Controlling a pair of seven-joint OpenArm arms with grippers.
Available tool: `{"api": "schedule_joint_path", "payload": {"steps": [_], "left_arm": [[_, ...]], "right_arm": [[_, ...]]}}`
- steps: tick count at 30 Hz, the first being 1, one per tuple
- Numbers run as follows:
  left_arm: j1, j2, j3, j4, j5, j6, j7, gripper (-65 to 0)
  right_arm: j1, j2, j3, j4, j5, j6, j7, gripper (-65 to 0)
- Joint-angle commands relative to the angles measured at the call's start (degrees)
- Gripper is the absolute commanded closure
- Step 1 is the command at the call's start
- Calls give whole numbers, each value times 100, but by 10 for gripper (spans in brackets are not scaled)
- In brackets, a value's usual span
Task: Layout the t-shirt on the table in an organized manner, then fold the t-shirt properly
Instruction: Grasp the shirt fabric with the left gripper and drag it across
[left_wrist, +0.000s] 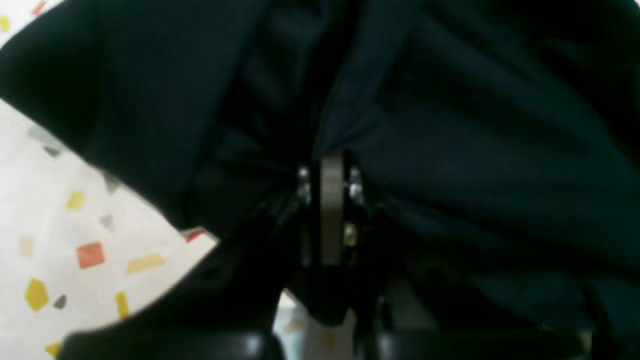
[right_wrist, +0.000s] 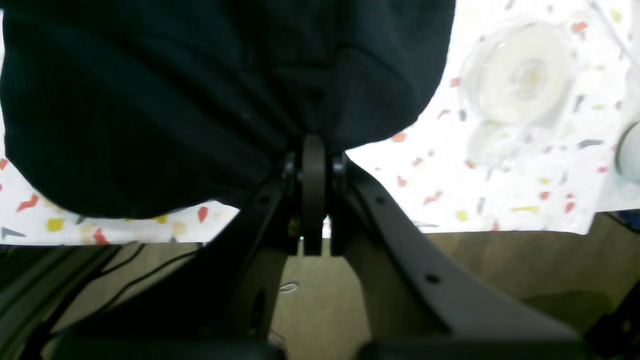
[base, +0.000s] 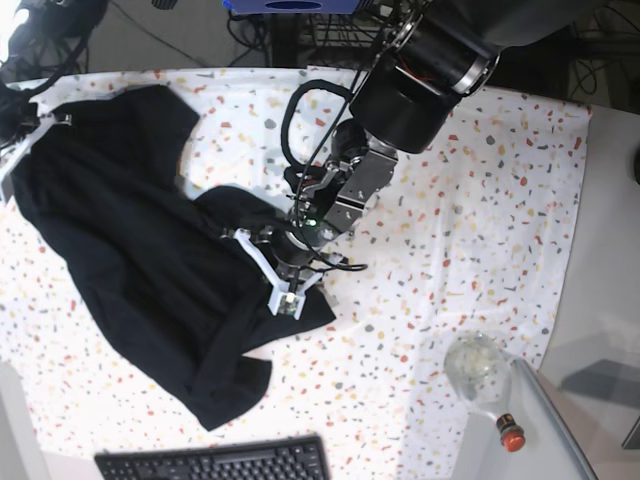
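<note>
Plain black soft-fabric t-shirt (base: 140, 260) sprawled crumpled across white speckled cloth-clad table (base: 480, 220). Left gripper (left_wrist: 331, 172) pinched shut on shirt cloth mid-table. Right gripper (right_wrist: 314, 150) likewise clamped on fabric. Only in base view: black keyboard (base: 215, 462) beside the shirt's lowest tip.

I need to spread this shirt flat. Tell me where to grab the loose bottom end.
Probably the t-shirt's free corner nearest the keyboard. It lies bunched and unpinned on the table, so come from the keyboard side, low, and pinch the edge. Both grippers already hold cloth elsewhere.
</note>
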Motion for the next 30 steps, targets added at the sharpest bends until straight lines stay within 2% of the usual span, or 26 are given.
{"api": "schedule_joint_path", "payload": {"steps": [1,3,4,8,10,14,16,18,21,23,28,30], "left_arm": [[-156,-114,-10,187,11,-26,-99,0],[-77,-342,-19,670,-16,0,-3,0],[99,-509,-19,1057,-16,132,147,0],[574,-1239,-160,3176,28,1143,982,0],[644,-1538,-309,4143,2,1398,1562,0],[292,-1626,-661,5215,28,1460,2635,0],[-130,-1582,-652,5189,37,1460,2995,0],[-648,-1353,-432,4697,55,1460,3074,0],[-1466,-914,51,3070,55,1460,2916,0],[-1888,-615,517,1796,55,1460,2476,0],[-2301,44,1344,-912,19,1460,657,0],[-2292,203,1344,-1378,11,1460,147,-114]], "right_arm": [[-42,134,-31,145,-15,8,39,0],[-139,213,-242,171,-15,8,39,0],[-209,319,-330,224,-15,8,39,0],[-499,468,-691,646,-15,8,57,0],[-587,538,-744,936,-15,8,39,0],[-517,864,-761,1007,-15,8,57,0],[-323,995,-761,963,-24,8,39,0],[-60,1136,-717,840,-24,8,39,0],[406,1444,-761,418,-182,8,39,0],[688,1488,-779,40,-437,8,39,0],[1083,1488,-1042,-954,-886,8,92,0],[1127,1470,-1148,-1182,-965,8,259,0]]}}
